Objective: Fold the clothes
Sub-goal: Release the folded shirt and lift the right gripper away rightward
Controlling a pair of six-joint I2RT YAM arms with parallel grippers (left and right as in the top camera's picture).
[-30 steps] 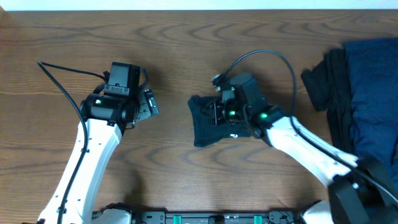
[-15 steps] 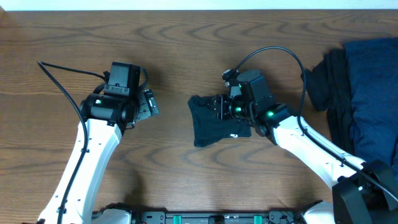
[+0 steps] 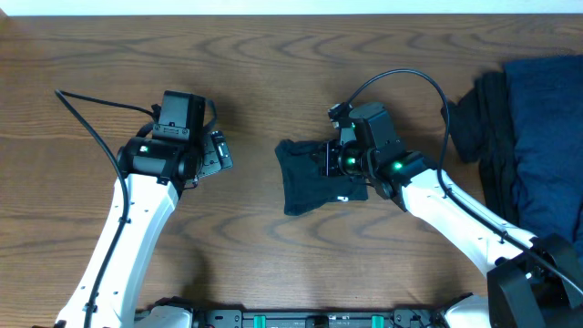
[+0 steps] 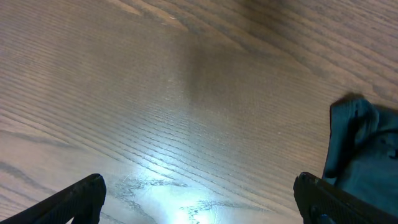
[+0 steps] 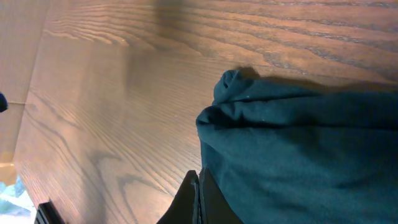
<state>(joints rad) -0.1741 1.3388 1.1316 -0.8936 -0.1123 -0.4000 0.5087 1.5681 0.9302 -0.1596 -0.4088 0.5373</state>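
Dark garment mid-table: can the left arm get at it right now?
Probably yes. Only bare table lies between the open left gripper and the dark garment. The right gripper sits over its right side, so the left edge looks freest.
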